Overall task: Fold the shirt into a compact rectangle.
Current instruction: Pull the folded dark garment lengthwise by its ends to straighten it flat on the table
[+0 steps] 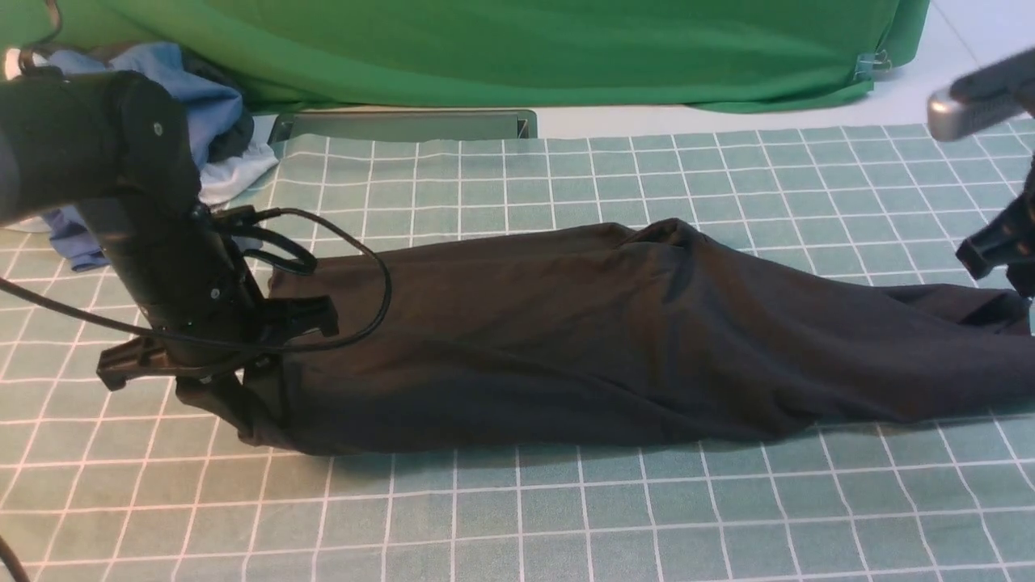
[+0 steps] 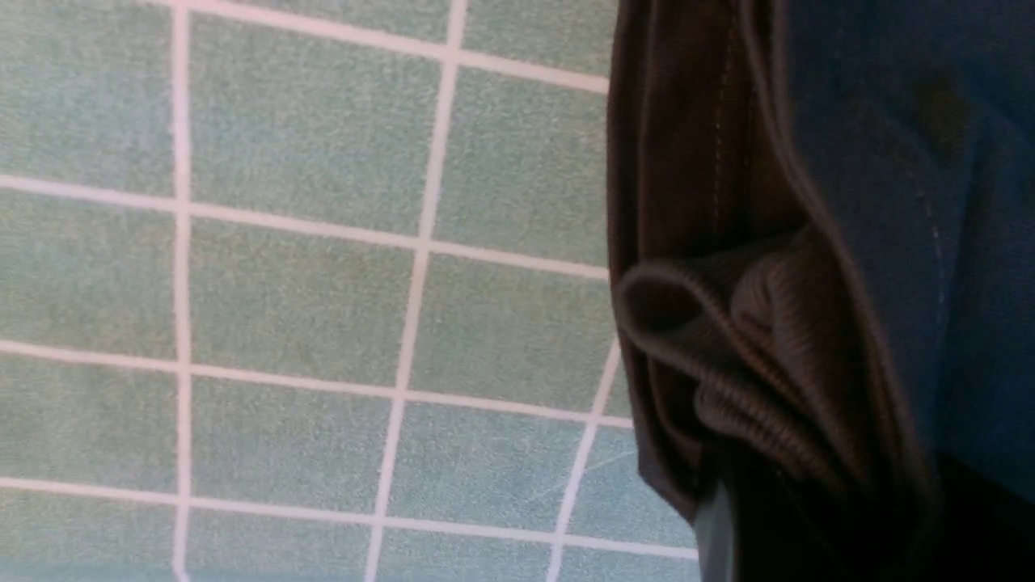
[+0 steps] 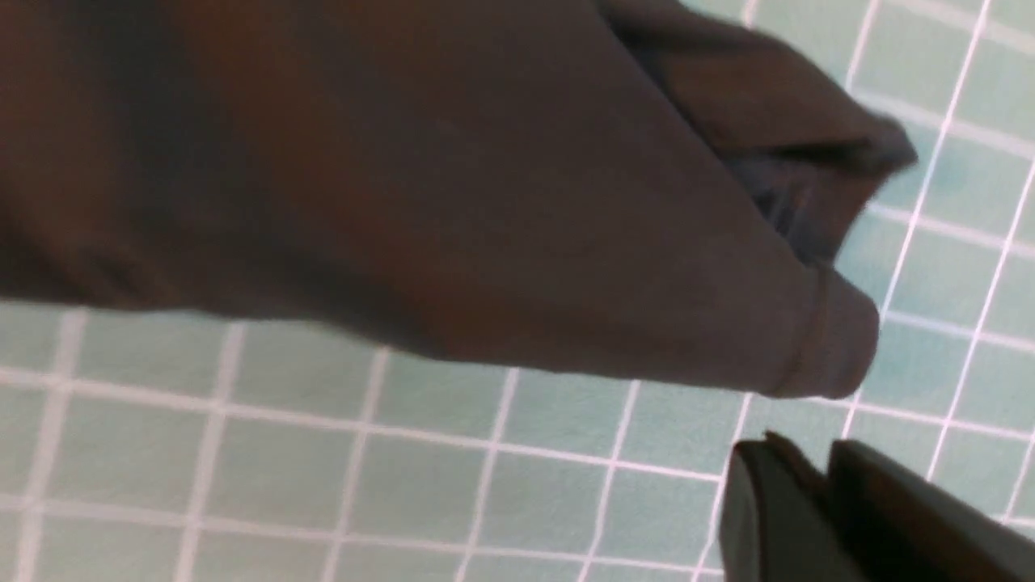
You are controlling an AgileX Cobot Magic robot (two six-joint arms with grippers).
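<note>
The shirt [image 1: 566, 339] lies in a long band across the checked surface [image 1: 566, 517], left claw [image 1: 238, 406] clenched on its hem end, right claw [image 3: 821, 485] released; a one-sided pull could drag it askew.

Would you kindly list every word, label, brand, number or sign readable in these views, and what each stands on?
None: no word, number or sign can be read in any view. The shirt shows only plain dark fabric and stitching, with no print or tag in sight; the checked mat, the green cloth and the blue and white garments bear no writing.
</note>
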